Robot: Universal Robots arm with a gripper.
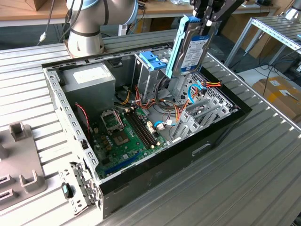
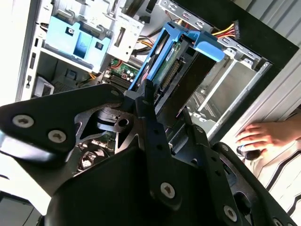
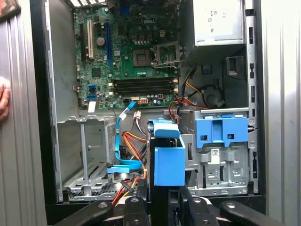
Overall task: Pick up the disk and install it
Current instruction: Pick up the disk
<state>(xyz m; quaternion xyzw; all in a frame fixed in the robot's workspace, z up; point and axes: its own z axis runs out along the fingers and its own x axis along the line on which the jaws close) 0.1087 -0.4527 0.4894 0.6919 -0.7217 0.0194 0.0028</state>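
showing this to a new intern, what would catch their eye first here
The blue-railed disk stands out, held on edge by the gripper above the open computer case. Inside the case lies the green motherboard, and in the second wrist view a person's hand rests just outside the case.

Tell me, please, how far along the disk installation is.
Done: the disk is picked up, clear of the table. In hand: the robot's hand is shut on it near its top, holding it upright above the open computer case. Left: the disk sits in no bay yet, so the installing itself is not done.
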